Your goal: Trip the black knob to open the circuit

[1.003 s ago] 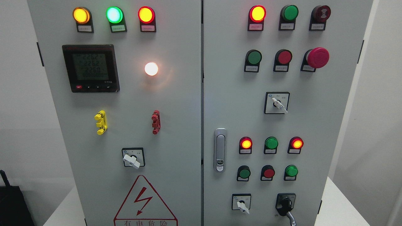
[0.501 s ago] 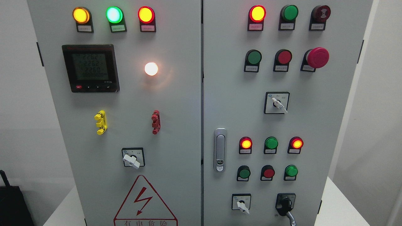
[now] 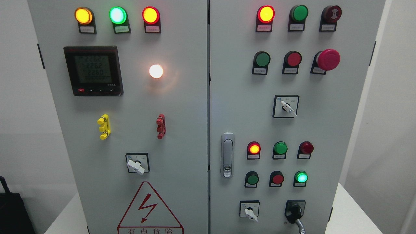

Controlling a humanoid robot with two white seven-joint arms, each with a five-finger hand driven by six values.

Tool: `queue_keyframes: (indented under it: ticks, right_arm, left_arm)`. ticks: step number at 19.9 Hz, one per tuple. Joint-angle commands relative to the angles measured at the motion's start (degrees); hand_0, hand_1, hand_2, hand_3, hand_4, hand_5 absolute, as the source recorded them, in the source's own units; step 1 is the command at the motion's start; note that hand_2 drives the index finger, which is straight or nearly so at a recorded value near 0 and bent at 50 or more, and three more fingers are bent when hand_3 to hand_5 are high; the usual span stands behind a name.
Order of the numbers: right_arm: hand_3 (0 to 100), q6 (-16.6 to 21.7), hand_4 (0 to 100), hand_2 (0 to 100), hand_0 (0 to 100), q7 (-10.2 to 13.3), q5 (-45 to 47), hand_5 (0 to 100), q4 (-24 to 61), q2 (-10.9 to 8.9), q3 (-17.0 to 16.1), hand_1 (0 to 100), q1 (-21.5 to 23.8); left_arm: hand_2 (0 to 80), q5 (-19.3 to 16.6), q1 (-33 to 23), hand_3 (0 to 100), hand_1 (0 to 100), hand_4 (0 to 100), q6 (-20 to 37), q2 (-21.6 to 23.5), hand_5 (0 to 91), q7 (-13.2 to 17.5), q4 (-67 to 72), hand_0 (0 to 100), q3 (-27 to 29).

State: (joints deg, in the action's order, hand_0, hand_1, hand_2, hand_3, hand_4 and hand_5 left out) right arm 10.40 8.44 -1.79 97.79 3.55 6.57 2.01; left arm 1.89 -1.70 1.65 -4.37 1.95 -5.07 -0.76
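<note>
Changed since half a second ago — round green lamp [image 3: 301, 177] on the grey cabinet's [image 3: 182, 107] right door now lit, red round lamp [image 3: 306, 148] above it gone dark. Black rotary knob [image 3: 295, 210] sits bottom right, untouched. Neither robot hand in view.

White worktop [image 3: 349, 214] carries the grey control cabinet [image 3: 208, 123], which spans nearly its full width; bare corners show either side.

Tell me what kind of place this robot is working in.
Probably an electrical test or training room: a grey control cabinet carries lit indicator lamps, a digital meter, a red emergency stop button and the black knob.
</note>
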Motion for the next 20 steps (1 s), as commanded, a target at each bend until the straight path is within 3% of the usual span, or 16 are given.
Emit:
queue_keyframes:
  ticks: [1, 20]
  right_arm:
    - [100, 1.5, 100, 1, 70, -1.8, -0.3, 98, 2.8, 0.41, 2.7, 78, -1.7]
    - [100, 1.5, 100, 1, 71, -1.8, -0.2, 98, 2.8, 0.41, 2.0, 78, -1.3]
  left_arm:
    - [0.0, 0.1, 0.0, 0, 39, 0, 0.0, 0.0, 0.0, 0.0, 0.1, 12, 0.1]
    - [0.0, 0.1, 0.0, 0, 39, 0, -0.1, 0.0, 0.0, 0.0, 0.1, 12, 0.1]
